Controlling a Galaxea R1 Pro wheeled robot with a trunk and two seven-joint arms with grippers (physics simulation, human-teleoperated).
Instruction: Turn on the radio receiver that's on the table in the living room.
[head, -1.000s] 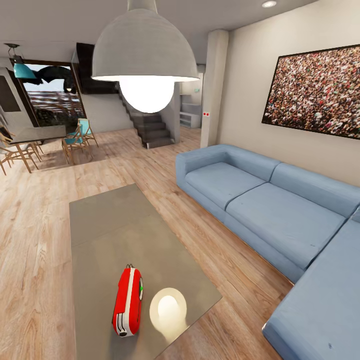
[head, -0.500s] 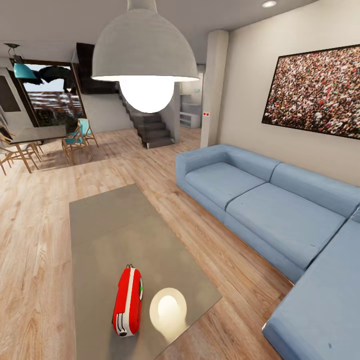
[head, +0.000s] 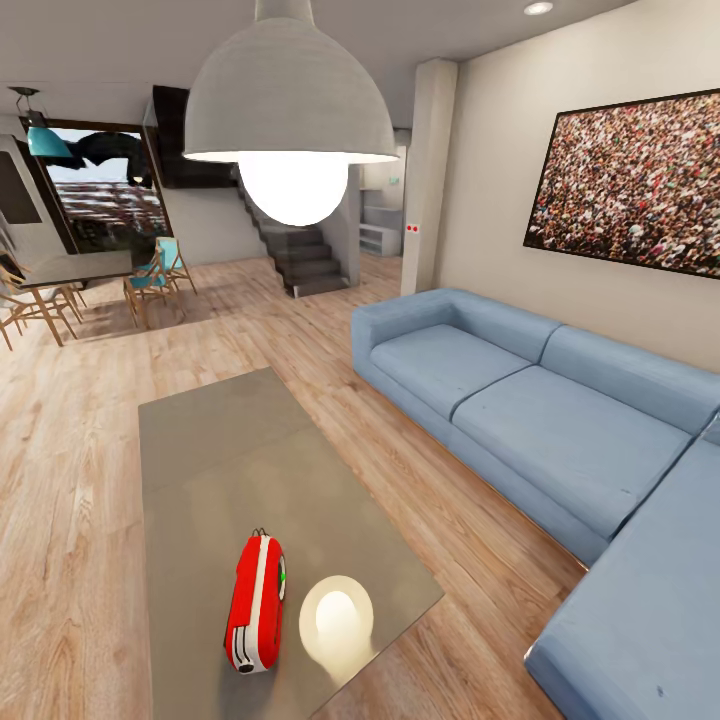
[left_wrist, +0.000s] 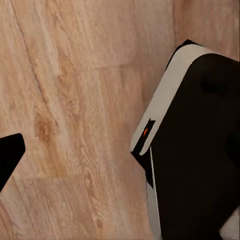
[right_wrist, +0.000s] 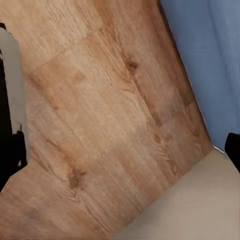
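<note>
In the head view the red radio receiver (head: 255, 603) with white trim lies on the near end of the table (head: 230, 450), a low grey glassy top, its green light facing right. A round lamp reflection (head: 337, 620) glows on the top just right of it. This is the living room with its blue sofa (head: 560, 430). The left gripper (left_wrist: 120, 155) hangs over wood floor, one dark fingertip (left_wrist: 10, 155) at the frame's edge. The right gripper (right_wrist: 120, 150) stands open over floor beside the sofa (right_wrist: 210, 50), holding nothing.
A white dome pendant lamp (head: 290, 100) hangs in front of me. A crowd photo (head: 630, 185) is on the right wall. A dining table with chairs (head: 75, 270) and stairs (head: 305, 260) stand far back. My black and white body (left_wrist: 200, 150) is near the left gripper.
</note>
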